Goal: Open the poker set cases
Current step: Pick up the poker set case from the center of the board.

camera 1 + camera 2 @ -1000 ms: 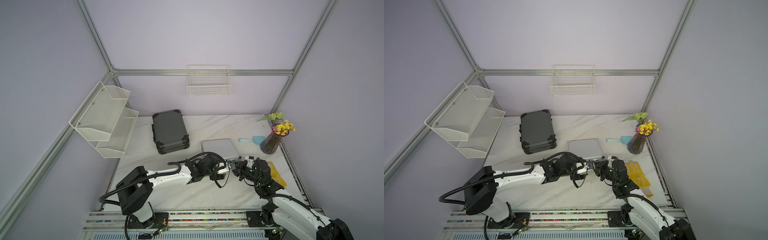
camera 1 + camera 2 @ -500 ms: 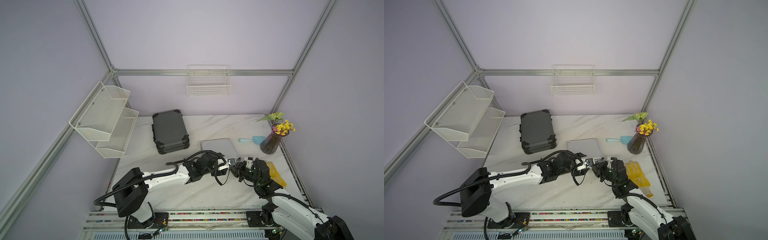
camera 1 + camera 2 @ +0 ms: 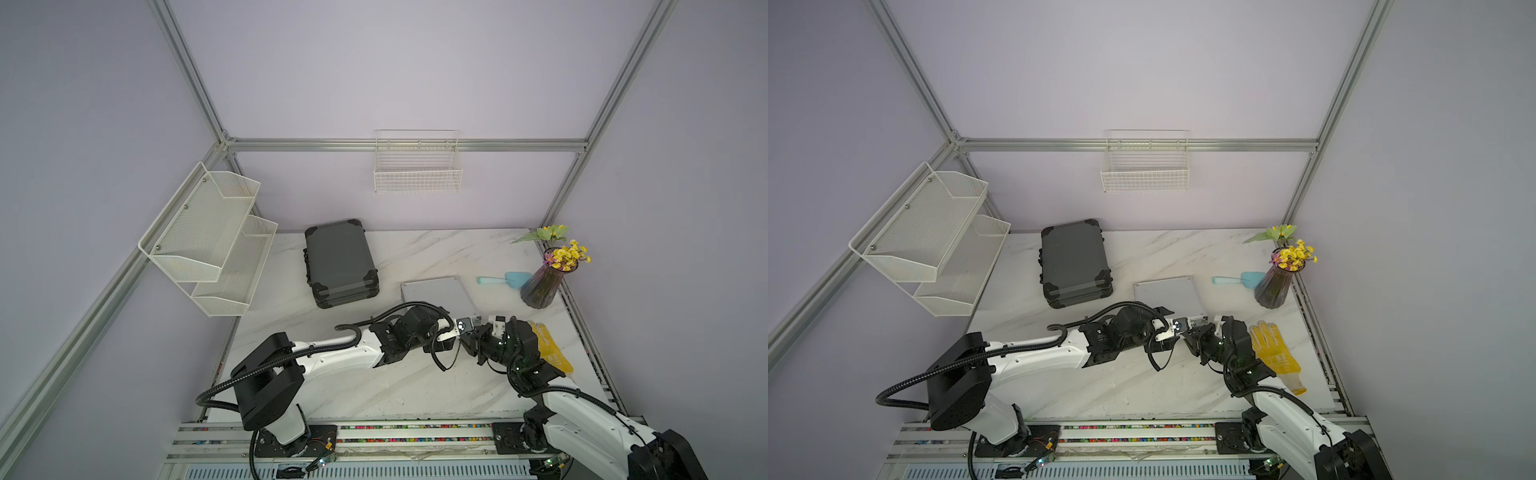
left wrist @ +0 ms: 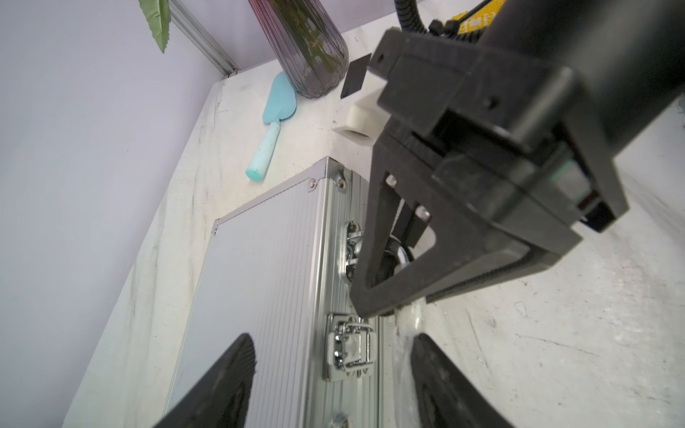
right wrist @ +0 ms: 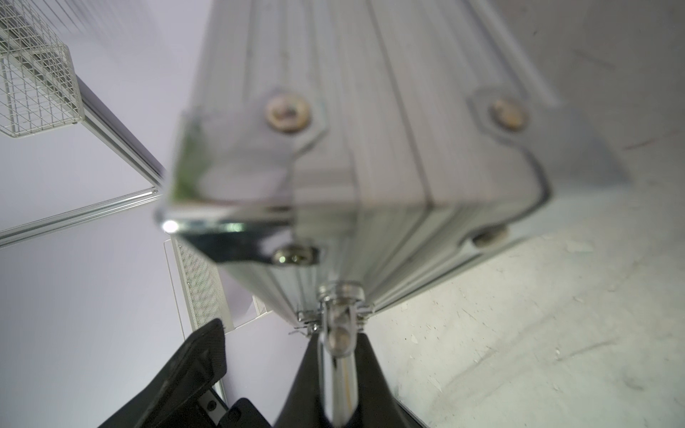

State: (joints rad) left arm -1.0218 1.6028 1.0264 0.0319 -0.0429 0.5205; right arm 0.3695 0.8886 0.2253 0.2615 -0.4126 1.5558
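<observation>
The ribbed silver case (image 3: 436,293) (image 3: 1165,293) lies shut on the marble table, right of centre. The dark grey case (image 3: 338,262) (image 3: 1073,259) lies shut at the back left, away from both arms. Both grippers meet at the silver case's near edge. My left gripper (image 4: 331,339) (image 3: 463,326) is open, one finger over the lid (image 4: 259,278) and one off the front wall, with a chrome latch (image 4: 348,348) between them, untouched. My right gripper (image 5: 338,342) (image 3: 471,332) is shut on the silver case's handle.
A dark glass vase of flowers (image 3: 540,286) stands at the right edge, with a pale blue scoop (image 3: 505,279) beside it. A yellow glove (image 3: 1273,353) lies right of the right arm. A white mesh shelf (image 3: 208,241) hangs on the left wall, and a wire basket (image 3: 417,172) on the back wall.
My left arm has risen a little at the silver case's near edge. The right gripper has stayed shut in place.
</observation>
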